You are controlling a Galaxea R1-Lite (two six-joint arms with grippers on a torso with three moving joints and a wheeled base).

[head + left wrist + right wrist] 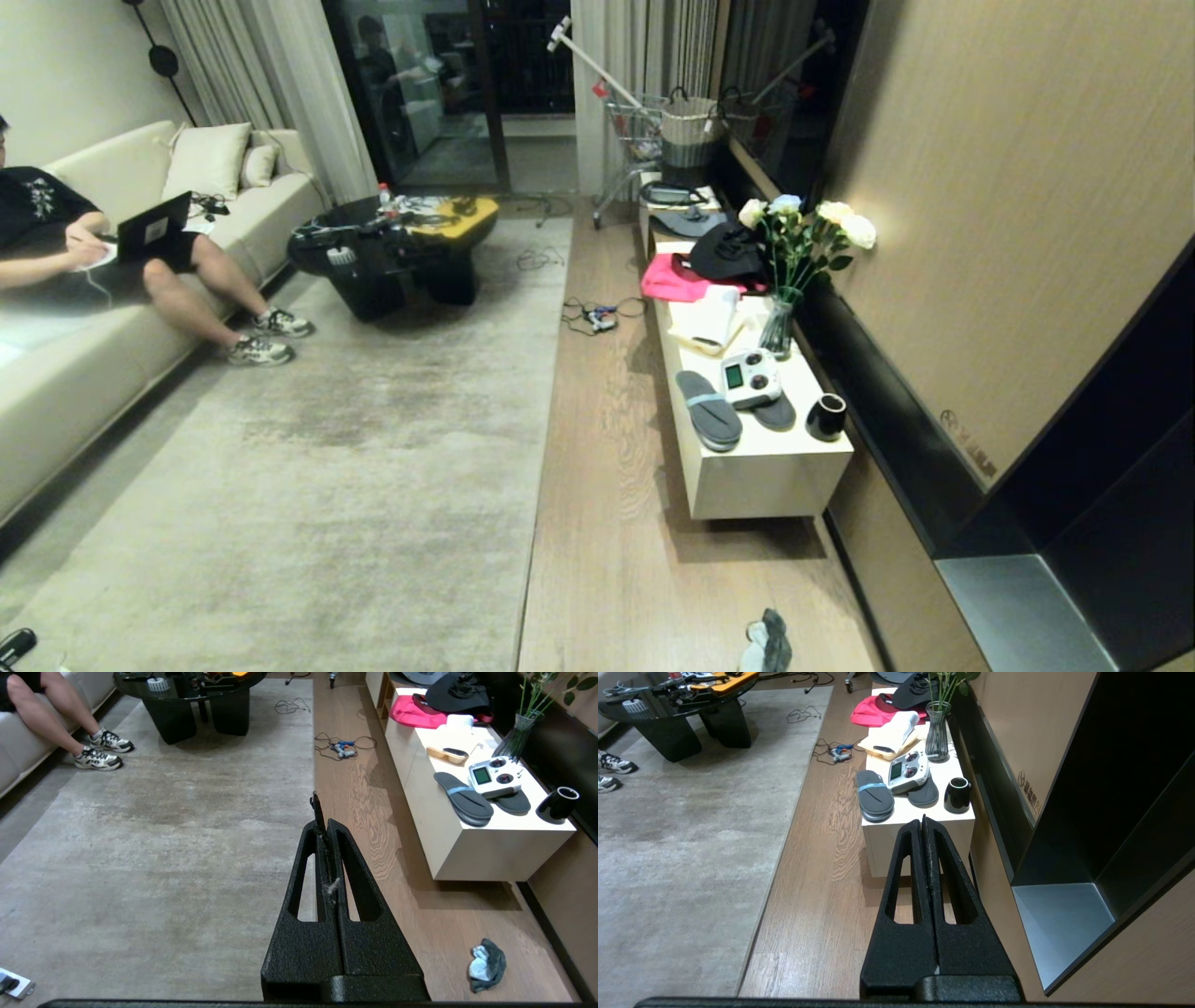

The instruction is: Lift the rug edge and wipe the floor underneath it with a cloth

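A large pale grey-beige rug point(327, 448) lies flat; its rug edge point(541, 448) runs straight along the wood-grain floor point(616, 523). The rug edge point(312, 765) also shows in the left wrist view, and the rug edge point(784, 830) in the right wrist view. The cloth point(767, 644), dark grey-green with a pale side, is crumpled on the floor near the bench's near end, also seen as cloth point(487, 964). My left gripper point(322, 812) is shut and empty, held high over the rug edge. My right gripper point(923, 822) is shut and empty, high above the floor before the bench.
A low white bench point(775, 467) carries slippers, a remote controller, a black cup, a vase and pink fabric. A black coffee table point(392, 252) stands on the rug. A person point(103, 252) sits on the sofa. Cables point(597, 315) lie on the floor.
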